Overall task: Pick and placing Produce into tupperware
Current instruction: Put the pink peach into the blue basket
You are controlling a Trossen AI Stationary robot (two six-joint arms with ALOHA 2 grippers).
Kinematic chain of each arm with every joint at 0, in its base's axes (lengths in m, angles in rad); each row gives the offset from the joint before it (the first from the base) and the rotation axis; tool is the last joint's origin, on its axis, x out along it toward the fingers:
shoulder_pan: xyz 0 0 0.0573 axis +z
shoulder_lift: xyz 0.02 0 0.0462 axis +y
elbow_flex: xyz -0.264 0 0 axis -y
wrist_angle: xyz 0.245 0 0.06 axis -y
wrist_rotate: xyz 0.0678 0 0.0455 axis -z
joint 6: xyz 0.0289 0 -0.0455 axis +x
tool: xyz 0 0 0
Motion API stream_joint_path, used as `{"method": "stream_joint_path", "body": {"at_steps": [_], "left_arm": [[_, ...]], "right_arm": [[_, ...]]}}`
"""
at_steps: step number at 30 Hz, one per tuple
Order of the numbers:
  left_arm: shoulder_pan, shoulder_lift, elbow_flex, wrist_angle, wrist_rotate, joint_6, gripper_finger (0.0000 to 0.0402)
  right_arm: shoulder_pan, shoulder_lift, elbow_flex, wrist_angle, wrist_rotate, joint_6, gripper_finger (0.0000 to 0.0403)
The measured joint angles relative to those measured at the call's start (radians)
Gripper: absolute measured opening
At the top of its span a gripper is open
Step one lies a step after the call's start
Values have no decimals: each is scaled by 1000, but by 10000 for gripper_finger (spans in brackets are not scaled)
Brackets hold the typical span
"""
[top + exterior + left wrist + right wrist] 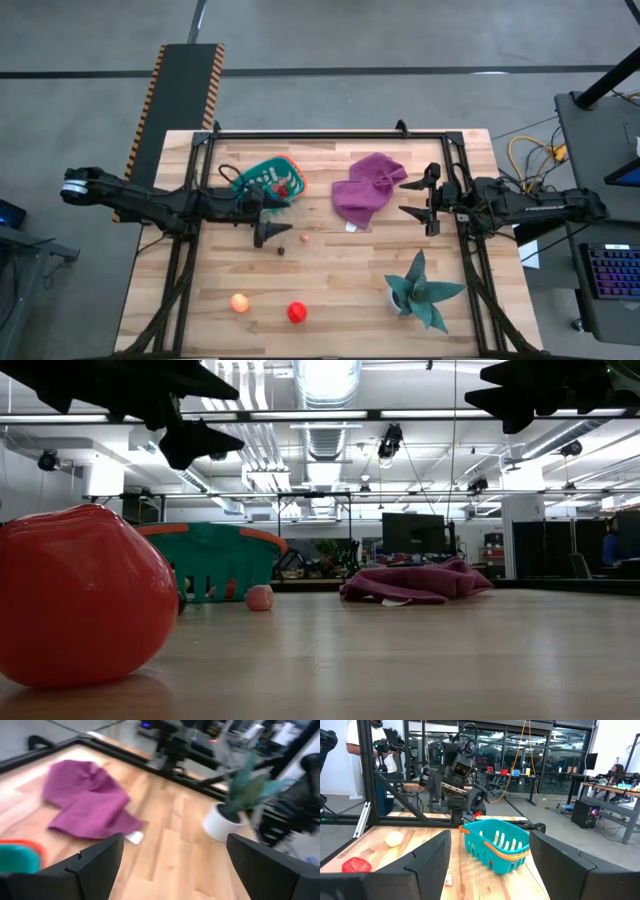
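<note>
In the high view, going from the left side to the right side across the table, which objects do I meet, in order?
Orange ball → teal basket → red ball → purple cloth → teal spiky plant.

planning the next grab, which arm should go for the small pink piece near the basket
Left. Its open pincer hovers beside the basket, close to the pink piece. The right pincer, also open, sits farther off beyond the purple cloth.
</note>
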Motion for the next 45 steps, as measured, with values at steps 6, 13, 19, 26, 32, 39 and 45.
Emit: {"method": "stream_joint_path", "body": {"at_steps": [6, 13, 19, 26, 32, 39, 45], "left_arm": [[-22, 12, 1, -4, -12, 111, 341], [-78, 111, 40, -8, -45, 263, 341], [-97, 222, 69, -85, -100, 292, 341], [-99, 350, 97, -82, -101, 288, 341], [-99, 441, 123, -82, -101, 288, 341], [-98, 553, 152, -74, -101, 287, 341], [-98, 647, 168, -72, -126, 287, 341]], "right_arm": [[0, 0, 0, 0, 0, 0, 260], [0, 0, 0, -3, 0, 6, 260], [0, 0, 0, -21, 0, 8, 260], [0, 0, 0, -21, 0, 8, 260], [0, 0, 0, -21, 0, 8, 260], [0, 0, -1, -20, 0, 7, 260], [0, 0, -1, -20, 0, 7, 260]]}}
